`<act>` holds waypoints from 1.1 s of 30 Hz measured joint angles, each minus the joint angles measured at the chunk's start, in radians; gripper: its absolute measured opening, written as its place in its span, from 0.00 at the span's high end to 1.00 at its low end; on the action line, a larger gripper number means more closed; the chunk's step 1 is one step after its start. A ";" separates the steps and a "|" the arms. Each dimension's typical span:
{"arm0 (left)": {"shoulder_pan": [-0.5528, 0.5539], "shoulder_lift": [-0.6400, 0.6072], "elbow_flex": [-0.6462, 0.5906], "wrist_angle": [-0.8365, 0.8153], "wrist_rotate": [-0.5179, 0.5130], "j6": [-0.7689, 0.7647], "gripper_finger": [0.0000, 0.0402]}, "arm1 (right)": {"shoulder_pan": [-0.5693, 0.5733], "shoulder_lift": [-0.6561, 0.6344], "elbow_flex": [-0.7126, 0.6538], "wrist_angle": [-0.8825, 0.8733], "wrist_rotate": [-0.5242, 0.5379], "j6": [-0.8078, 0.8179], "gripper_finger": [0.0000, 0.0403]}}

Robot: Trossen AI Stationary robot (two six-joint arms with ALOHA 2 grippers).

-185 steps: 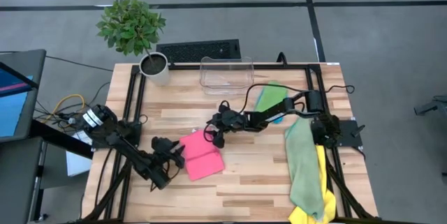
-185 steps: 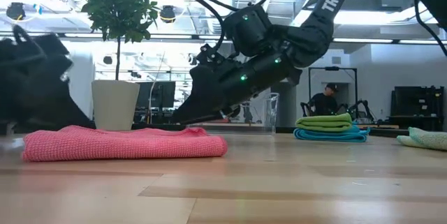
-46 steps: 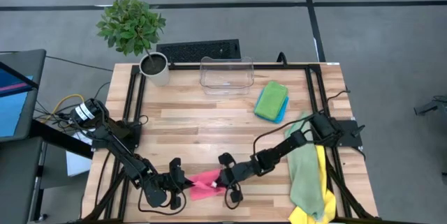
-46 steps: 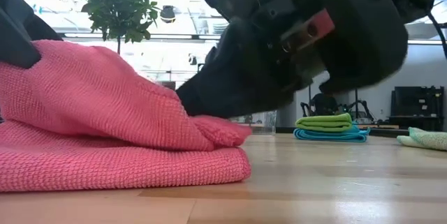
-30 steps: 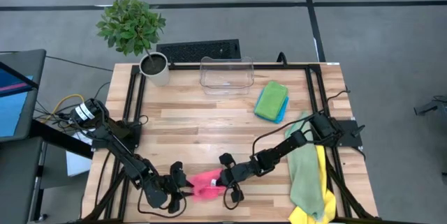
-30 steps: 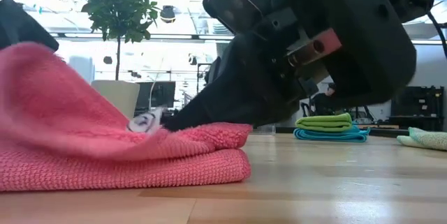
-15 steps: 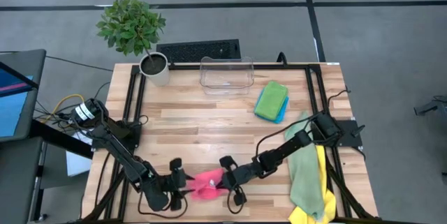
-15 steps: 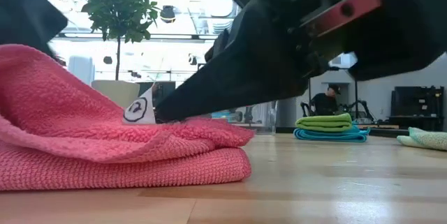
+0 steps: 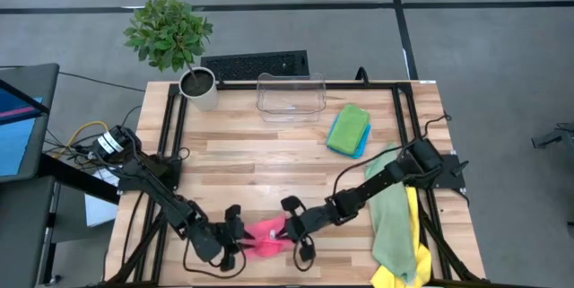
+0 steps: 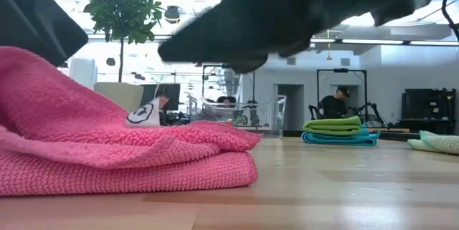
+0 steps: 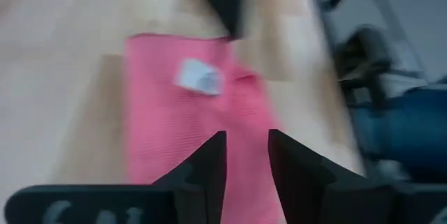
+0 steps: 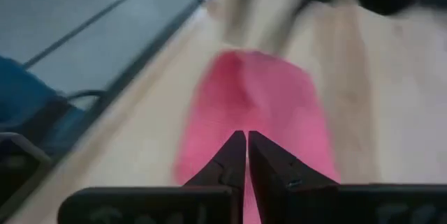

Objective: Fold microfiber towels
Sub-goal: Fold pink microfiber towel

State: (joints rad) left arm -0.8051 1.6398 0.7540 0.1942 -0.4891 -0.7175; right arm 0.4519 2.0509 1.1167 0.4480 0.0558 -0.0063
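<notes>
Wooden table (image 9: 269,158) carries an empty clear bin (image 9: 291,96); left gripper (image 11: 246,155) narrowly parted, right gripper (image 12: 246,155) closed, over pink towel (image 9: 265,236).

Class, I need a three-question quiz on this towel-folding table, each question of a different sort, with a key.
1. True or false: the folded pink microfiber towel lies between the left gripper and the right gripper.
2. What lies directly under the folded bright green towel? A) bright blue towel B) clear plastic bin C) yellow towel
3. Fill in: the white tag belongs to the ____ towel.

Key: 1 true; 2 A; 3 pink.
</notes>
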 joint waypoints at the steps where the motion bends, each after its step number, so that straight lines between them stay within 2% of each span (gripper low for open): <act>1: -0.003 0.000 0.000 0.016 0.007 0.000 0.77 | -0.009 0.007 -0.001 0.003 0.002 0.008 0.89; 9: -0.027 0.000 0.000 0.028 -0.003 -0.013 0.81 | -0.047 0.056 -0.003 0.047 -0.003 0.053 0.89; 14: -0.027 0.000 0.000 0.047 0.020 -0.027 0.81 | -0.036 0.056 -0.002 0.054 -0.003 0.044 0.89; 20: -0.021 0.011 0.000 0.053 -0.011 -0.020 0.81 | -0.026 0.102 -0.001 0.121 -0.005 0.027 0.89; 23: -0.019 0.041 0.000 0.067 0.023 -0.029 0.81 | -0.027 0.120 0.015 0.120 -0.006 0.027 0.89; 29: -0.012 0.064 0.000 0.094 0.032 -0.017 0.81 | 0.013 0.117 0.046 0.099 -0.078 0.006 0.89; 33: -0.010 0.064 0.001 0.117 0.034 -0.009 0.81 | 0.042 0.113 0.060 0.072 -0.084 -0.001 0.89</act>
State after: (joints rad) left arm -0.8153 1.7035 0.7548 0.3110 -0.4551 -0.7263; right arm 0.4935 2.1639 1.1763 0.5197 -0.0280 -0.0071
